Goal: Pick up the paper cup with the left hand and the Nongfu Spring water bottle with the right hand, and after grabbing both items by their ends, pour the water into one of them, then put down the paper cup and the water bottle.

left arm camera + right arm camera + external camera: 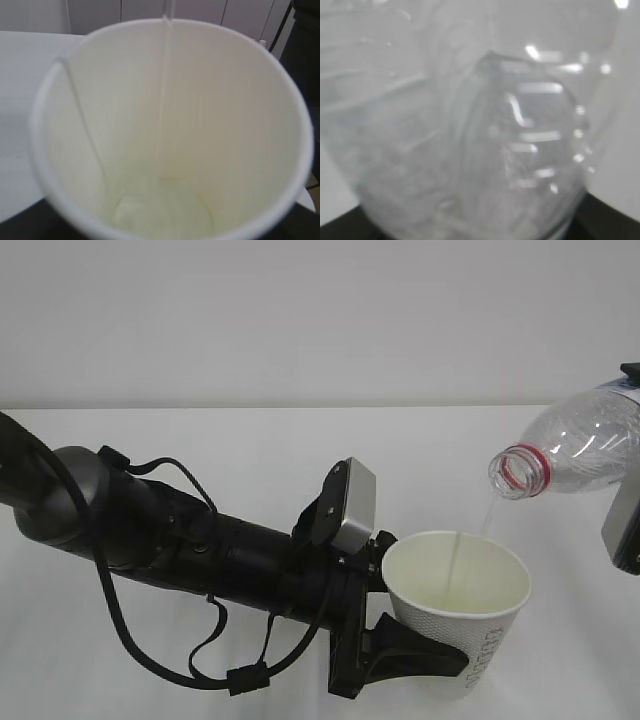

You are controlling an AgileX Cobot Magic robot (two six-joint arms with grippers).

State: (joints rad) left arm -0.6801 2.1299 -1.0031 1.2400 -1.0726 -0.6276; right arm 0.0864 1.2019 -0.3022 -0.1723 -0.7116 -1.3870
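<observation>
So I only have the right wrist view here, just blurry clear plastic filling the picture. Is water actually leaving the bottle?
Observer: Yes. The clear ribbed plastic bottle with the red neck ring is tilted mouth-down, and a thin stream of water falls from it.
Reviewer: Into the cup?
Observer: Yes, into the white tapered paper cup, which the left end effector holds upright below the mouth.
Reviewer: How full is it?
Observer: The left wrist view shows only a shallow pool at the bottom.

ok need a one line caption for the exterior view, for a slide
Right gripper tilts the water bottle, pouring a thin stream of water into the paper cup held by the left gripper.
</observation>
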